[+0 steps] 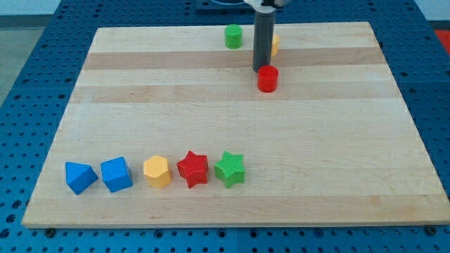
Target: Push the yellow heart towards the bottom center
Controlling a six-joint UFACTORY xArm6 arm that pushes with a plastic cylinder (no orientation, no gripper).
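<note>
Nearest the view's bottom, a row of five blocks lies along the wooden board (pixel 232 119), reading from the view's left: a blue wedge-like block (pixel 80 176), a blue cube (pixel 116 174), a yellow hexagonal block (pixel 157 171), a red star (pixel 193 169) and a green star (pixel 229 169). The two stars touch or nearly touch; the others sit just beside one another. The board rests on a blue perforated table (pixel 28 63). Farther up, right of centre, we see a red cylinder (pixel 267 79), and directly behind it our rod comes down, with my tip (pixel 259 69) at the cylinder's upper-left edge, touching it or nearly so. We carry no fingers, only this straight dark rod, so nothing is held. Behind the rod, near the view's top edge, only a sliver of a yellow block (pixel 275 46) shows on the rod's right side; its shape cannot be made out, being mostly hidden. Just left of the rod stands a green cylinder (pixel 233 36). We can read no writing, brand or label anywhere.
</note>
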